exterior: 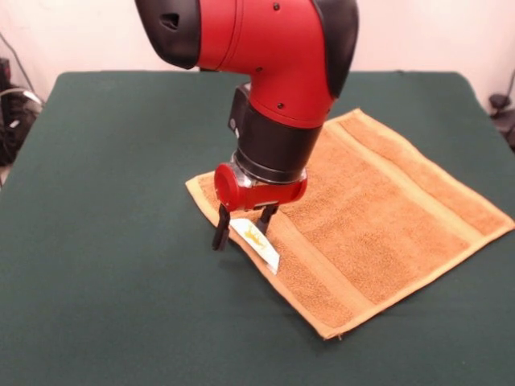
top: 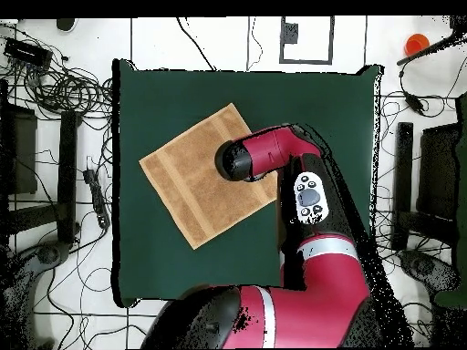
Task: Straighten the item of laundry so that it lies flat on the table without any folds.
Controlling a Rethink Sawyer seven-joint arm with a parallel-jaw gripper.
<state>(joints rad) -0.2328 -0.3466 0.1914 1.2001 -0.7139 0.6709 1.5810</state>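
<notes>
The golden-orange towel [exterior: 378, 217] lies spread out on the dark green table [exterior: 105, 241], right of centre in the front view, turned diamond-wise. Its paler border bands and hem show, and its white label [exterior: 259, 244] sticks out at the left edge. No fold shows in the part I can see. My gripper [exterior: 243, 227] is open and points down over that left edge. One finger [exterior: 220, 230] is over the bare cloth and the other is over the towel. In the overhead view the towel [top: 187, 182] lies left of centre on the table [top: 182, 264], and the arm hides the gripper and the towel's right corner.
The red arm [top: 315, 228] reaches over the table's right half in the overhead view. Cables and dark equipment [top: 55, 82] lie on the floor round the table. A small orange-red object [top: 416, 42] sits on the floor at the top right.
</notes>
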